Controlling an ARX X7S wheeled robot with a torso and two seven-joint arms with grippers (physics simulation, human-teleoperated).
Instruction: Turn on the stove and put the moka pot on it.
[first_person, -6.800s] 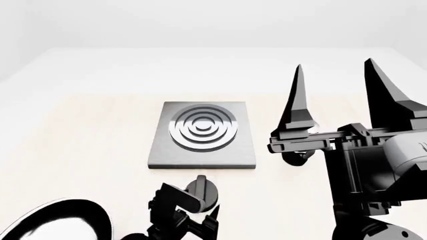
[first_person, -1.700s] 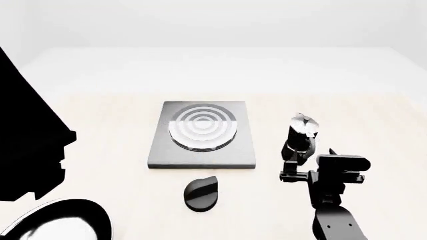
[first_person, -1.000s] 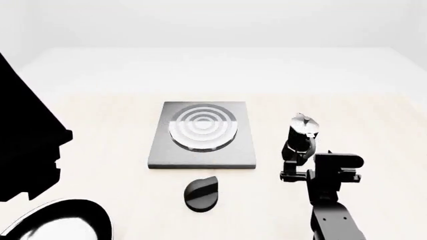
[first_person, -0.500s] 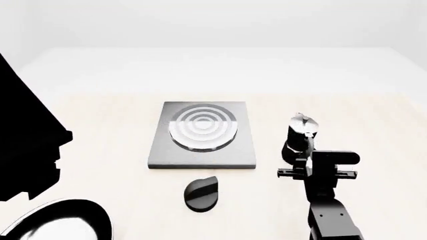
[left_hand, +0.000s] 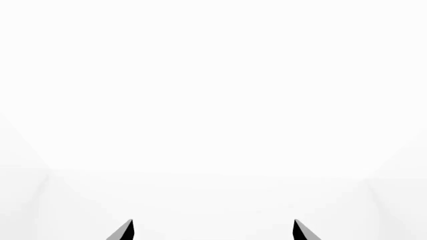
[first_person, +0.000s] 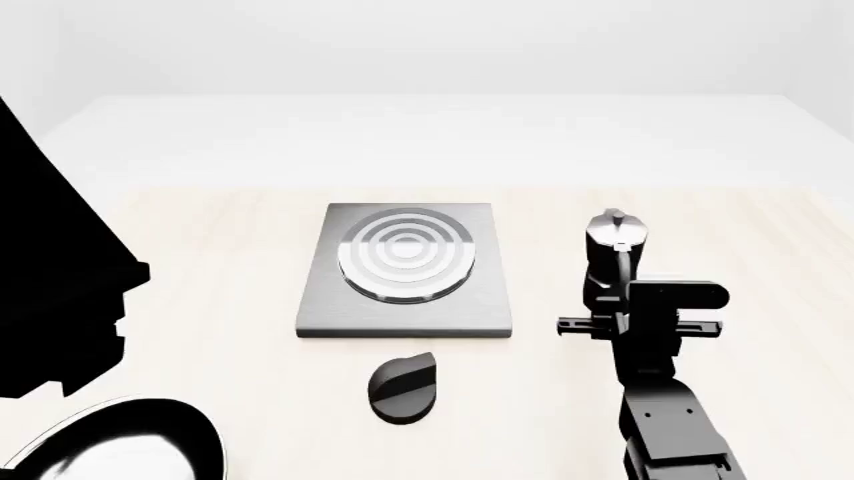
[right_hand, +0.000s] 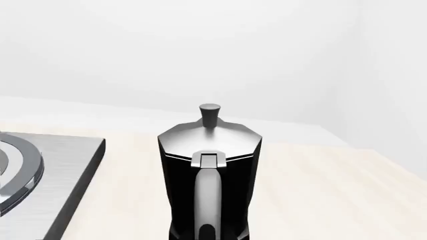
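Now my right gripper (first_person: 607, 290) holds the pot (first_person: 615, 240) by its handle, upright, beside the stove (first_person: 406, 270). Left gripper (left_hand: 212, 231) fingertips stand wide apart; knob (first_person: 404, 386) lies before the stove.

The stove (first_person: 404, 318) is a dark-grey slab, its burner (first_person: 407, 254) ringed in pale and darker grey bands, and the knob (first_person: 403, 387) before it is plain black. The moka pot (right_hand: 209, 165) is black below with a shiny silver lid and a grey-sheened handle. The table (first_person: 200, 260) is pale cream wood grain; the frying pan (first_person: 114, 450) is glossy black with white reflections.
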